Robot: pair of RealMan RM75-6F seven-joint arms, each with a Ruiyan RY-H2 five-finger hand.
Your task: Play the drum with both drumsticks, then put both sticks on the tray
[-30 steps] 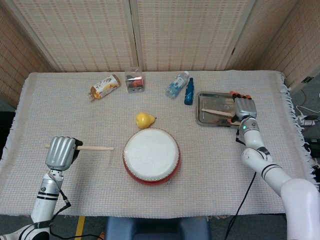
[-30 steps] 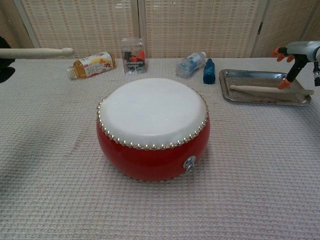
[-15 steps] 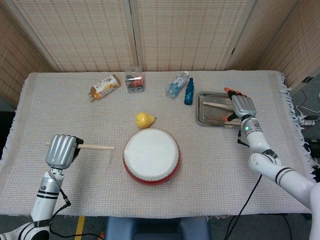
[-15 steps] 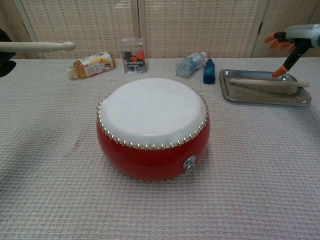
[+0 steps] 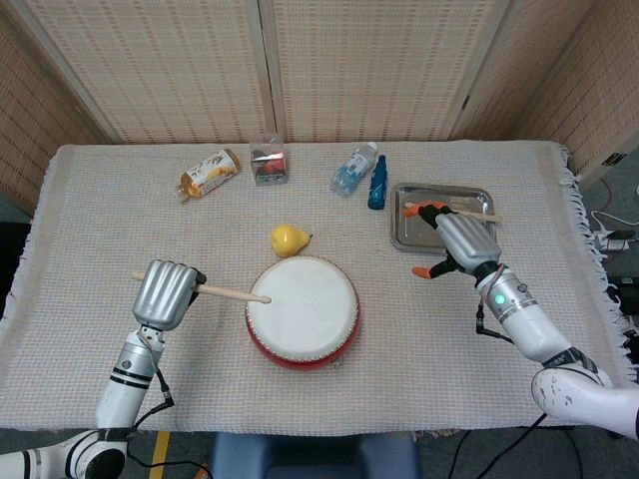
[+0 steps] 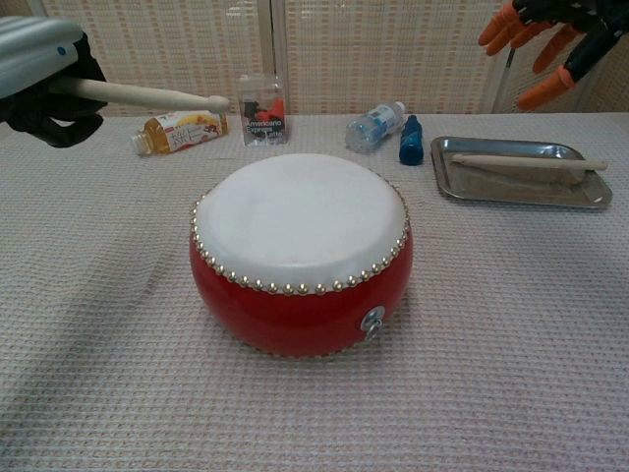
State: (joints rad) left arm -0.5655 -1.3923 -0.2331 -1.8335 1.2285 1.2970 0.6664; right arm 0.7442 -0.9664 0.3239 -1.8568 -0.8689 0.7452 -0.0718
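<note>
The red drum (image 5: 303, 310) (image 6: 300, 251) with a white skin stands at the table's middle. My left hand (image 5: 167, 293) (image 6: 39, 71) grips a wooden drumstick (image 5: 233, 292) (image 6: 147, 94), whose tip reaches over the drum's left rim. The other drumstick (image 5: 461, 211) (image 6: 527, 161) lies in the metal tray (image 5: 407, 233) (image 6: 513, 195) at the right. My right hand (image 5: 459, 243) (image 6: 541, 34) hovers open in front of the tray, its orange-tipped fingers spread and holding nothing.
Behind the drum are a yellow pear (image 5: 289, 239), an orange drink bottle (image 5: 209, 173), a clear box (image 5: 268, 160), a water bottle (image 5: 353, 168) and a small blue bottle (image 5: 377, 182). A woven cloth covers the table; its fringed edge runs along the right.
My left hand moved right toward the drum, bringing the stick's tip over the rim. My right hand rose away from the other stick in the tray and moved left.
</note>
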